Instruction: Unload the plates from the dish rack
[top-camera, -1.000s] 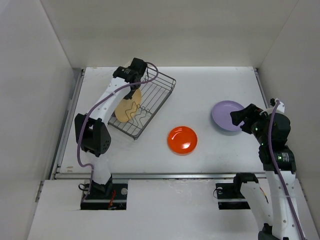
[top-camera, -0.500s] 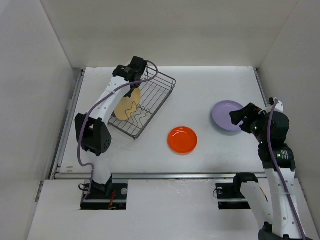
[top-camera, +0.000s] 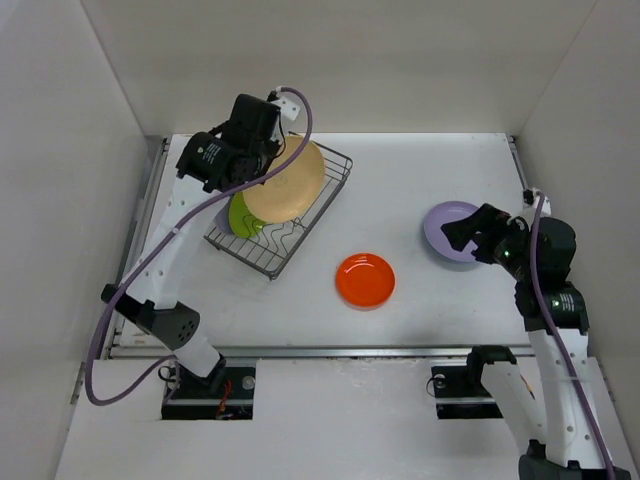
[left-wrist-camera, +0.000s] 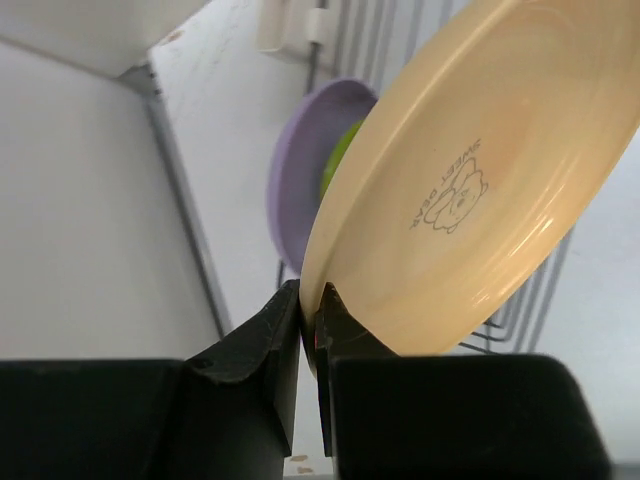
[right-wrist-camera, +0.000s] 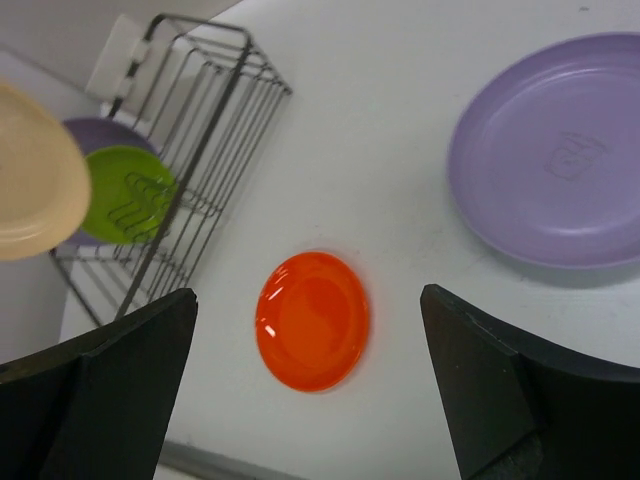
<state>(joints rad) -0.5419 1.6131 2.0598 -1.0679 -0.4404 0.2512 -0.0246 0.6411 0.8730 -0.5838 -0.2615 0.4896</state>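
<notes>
Left gripper (left-wrist-camera: 308, 300), clamped on the cream plate (left-wrist-camera: 470, 190) rim, now has it lifted out of the dish rack (top-camera: 312, 222) at back-left, right gripper (right-wrist-camera: 308, 320) just spreads open off the purple plate (right-wrist-camera: 555, 165) on the table (top-camera: 420, 160) — green plate (right-wrist-camera: 125, 190) and second purple plate (left-wrist-camera: 295, 180) remain racked.

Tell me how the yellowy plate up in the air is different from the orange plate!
The cream plate is pinched by its rim in the left gripper, tilted in the air over the dish rack; the orange plate lies flat on the table, with nothing touching it. The cream plate is pale and has a small printed mark; the orange plate is bright and plain. Both are round, shallow plates.
</notes>
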